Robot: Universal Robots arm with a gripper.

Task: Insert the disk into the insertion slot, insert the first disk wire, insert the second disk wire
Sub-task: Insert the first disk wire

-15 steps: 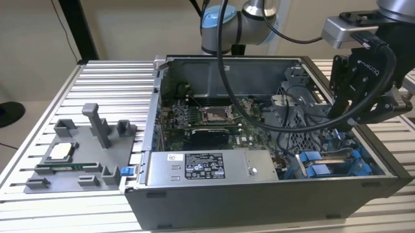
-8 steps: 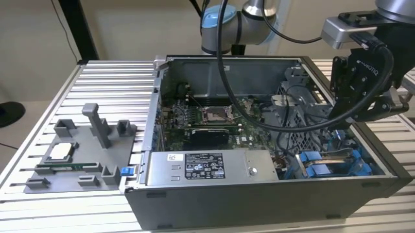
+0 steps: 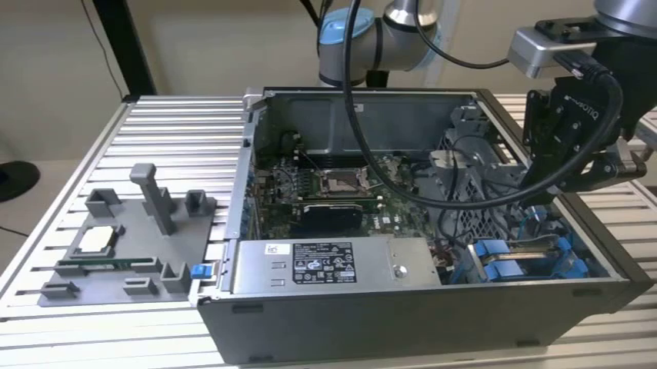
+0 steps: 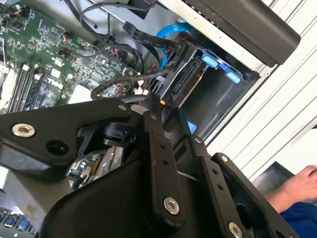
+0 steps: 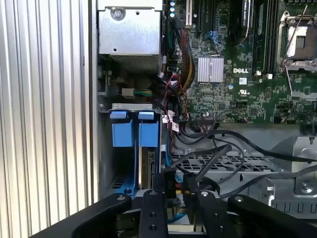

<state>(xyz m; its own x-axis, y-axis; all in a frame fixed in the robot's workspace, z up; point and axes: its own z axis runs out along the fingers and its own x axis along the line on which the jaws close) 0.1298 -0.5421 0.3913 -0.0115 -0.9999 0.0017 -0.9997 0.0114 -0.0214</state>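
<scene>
The disk (image 5: 147, 169) stands edge-up in the insertion slot (image 5: 130, 148), between blue rails with blue tabs on its end. In the second wrist view the disk (image 4: 190, 79) shows its dark connector edge beside the blue tabs. My gripper (image 5: 173, 191) hangs just over that end of the bay, shut on the black connector of a disk wire (image 5: 170, 183) whose cable trails toward the motherboard. In the exterior view the gripper (image 3: 536, 196) reaches down into the open case above the blue carriers (image 3: 503, 265). The fingers meet on the connector (image 4: 162, 105) in the second wrist view.
A grey power-supply box (image 3: 328, 265) sits beside the drive bay. The green motherboard (image 3: 328, 192) fills the case floor, and loose black cables (image 5: 223, 144) cross a perforated metal cage (image 5: 233, 163). A grey parts fixture (image 3: 123, 246) lies at the exterior view's left. A person's hand (image 4: 302, 181) rests outside the case.
</scene>
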